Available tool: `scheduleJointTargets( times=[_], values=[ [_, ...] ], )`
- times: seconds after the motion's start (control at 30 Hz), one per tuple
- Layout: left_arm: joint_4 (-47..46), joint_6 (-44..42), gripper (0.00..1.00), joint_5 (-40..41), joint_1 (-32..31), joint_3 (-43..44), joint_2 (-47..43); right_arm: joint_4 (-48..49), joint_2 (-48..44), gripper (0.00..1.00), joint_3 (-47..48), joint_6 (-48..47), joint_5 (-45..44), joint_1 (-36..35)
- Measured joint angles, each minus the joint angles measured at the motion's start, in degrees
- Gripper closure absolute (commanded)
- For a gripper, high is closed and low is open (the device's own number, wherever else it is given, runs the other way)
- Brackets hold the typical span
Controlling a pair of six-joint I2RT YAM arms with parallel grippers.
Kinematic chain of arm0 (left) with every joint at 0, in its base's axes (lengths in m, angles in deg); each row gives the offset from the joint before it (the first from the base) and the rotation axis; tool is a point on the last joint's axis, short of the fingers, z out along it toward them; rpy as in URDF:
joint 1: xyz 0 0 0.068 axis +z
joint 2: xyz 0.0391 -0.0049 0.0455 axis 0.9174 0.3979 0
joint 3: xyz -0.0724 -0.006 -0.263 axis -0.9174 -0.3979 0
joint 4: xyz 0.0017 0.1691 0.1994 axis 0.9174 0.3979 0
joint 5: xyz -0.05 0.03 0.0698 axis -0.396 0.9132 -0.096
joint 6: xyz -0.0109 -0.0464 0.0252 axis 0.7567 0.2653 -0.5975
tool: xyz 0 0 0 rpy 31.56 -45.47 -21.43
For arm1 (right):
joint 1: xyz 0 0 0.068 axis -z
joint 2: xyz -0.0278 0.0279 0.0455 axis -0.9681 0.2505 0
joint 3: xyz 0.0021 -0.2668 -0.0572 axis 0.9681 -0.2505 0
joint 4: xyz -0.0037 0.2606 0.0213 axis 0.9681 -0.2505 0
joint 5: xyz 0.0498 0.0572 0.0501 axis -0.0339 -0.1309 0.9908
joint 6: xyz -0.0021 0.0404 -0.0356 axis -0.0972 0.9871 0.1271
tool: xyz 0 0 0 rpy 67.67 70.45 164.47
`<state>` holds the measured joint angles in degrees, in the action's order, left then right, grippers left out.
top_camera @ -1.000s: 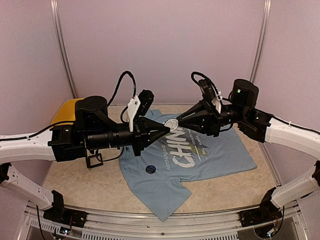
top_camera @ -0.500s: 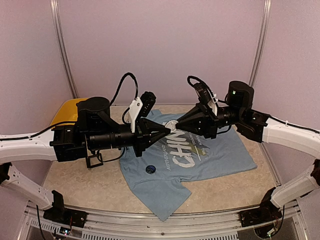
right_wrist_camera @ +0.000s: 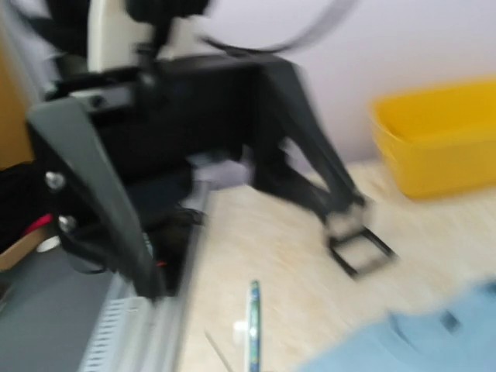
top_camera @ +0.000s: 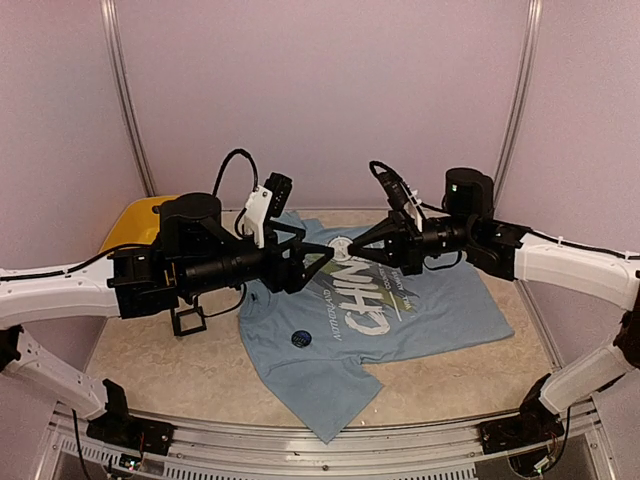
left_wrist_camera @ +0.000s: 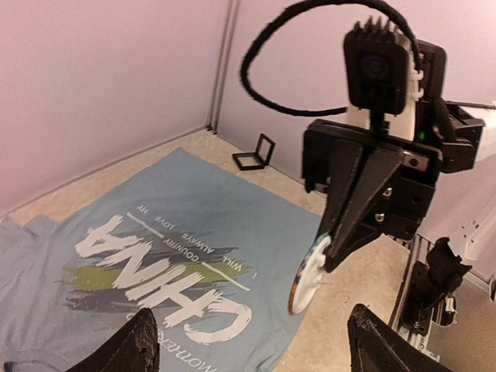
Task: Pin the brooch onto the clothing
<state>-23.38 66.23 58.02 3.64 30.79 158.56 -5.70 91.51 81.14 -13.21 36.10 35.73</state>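
Observation:
The brooch (top_camera: 337, 249), a white round disc, hangs in the air above the clothing (top_camera: 430, 310), a light blue T-shirt with white "CHINA" lettering lying flat on the table. My right gripper (top_camera: 345, 250) is shut on the brooch's edge. The left wrist view shows this clearly, with the right gripper (left_wrist_camera: 329, 249) pinching the brooch (left_wrist_camera: 308, 277) over the clothing (left_wrist_camera: 194, 194). My left gripper (top_camera: 318, 256) faces it from the left, its jaws open and empty, with its fingers (left_wrist_camera: 139, 345) wide apart. In the blurred right wrist view the brooch (right_wrist_camera: 253, 329) shows edge-on.
A small dark round disc (top_camera: 300, 339) lies on the shirt's near left part. A yellow bin (top_camera: 135, 222) stands at the back left, and a small black frame (top_camera: 188, 321) sits near it on the table. Purple walls enclose the table.
My left gripper has opened and let go of the brooch, and my right gripper has closed on it. Both arms have shifted a little to the left.

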Motion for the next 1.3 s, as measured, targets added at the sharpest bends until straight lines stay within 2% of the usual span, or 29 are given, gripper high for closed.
scheduleJointTargets(
  times=[0.07, 0.23, 0.4, 0.6, 0.83, 1.03, 1.13, 1.2, 1.3],
  values=[
    [-0.83, 3.76, 0.18, 1.77, 2.95, -3.04, -0.39, 0.04, 1.44, 1.0, -0.98, 1.18, -2.6, 1.79],
    [-0.61, 14.12, 0.35, 5.62, 9.62, -14.88, -0.39, 1.07, 6.32, 1.0, -4.96, 4.26, -8.24, 4.52],
    [0.92, 22.71, 0.42, 8.02, 12.59, -21.81, 7.48, 2.97, 15.32, 1.0, -8.35, 6.97, -11.54, 5.44],
    [2.16, 26.95, 0.46, 10.03, 11.96, -22.01, 19.19, 4.79, 23.85, 1.0, -11.04, 9.09, -14.01, 5.7],
    [3.5, 30.45, 0.49, 14.25, 10.67, -16.76, 24.3, 6.54, 27.71, 1.0, -13.51, 10.32, -15.58, 6.43],
    [9.62, 34.53, 0.47, 16.13, 7.91, -17.59, 21.57, 7.82, 26.95, 1.0, -16.35, 10.56, -15.82, 8.48],
    [14.29, 34.97, 0.35, 16.09, 5.42, -18.4, 18.93, 7.61, 26.12, 1.0, -17.05, 10.45, -16.06, 9.33],
    [16.46, 32.72, 0.29, 16.61, 2.75, -18.25, 17.66, 6.78, 25.44, 1.0, -17.03, 9.49, -16.59, 9.14],
    [15.61, 23.78, 0.3, 15.65, -0.13, -16.2, 16.09, 5.11, 22.45, 1.0, -17.03, 6.67, -17.99, 8.2]
  ],
)
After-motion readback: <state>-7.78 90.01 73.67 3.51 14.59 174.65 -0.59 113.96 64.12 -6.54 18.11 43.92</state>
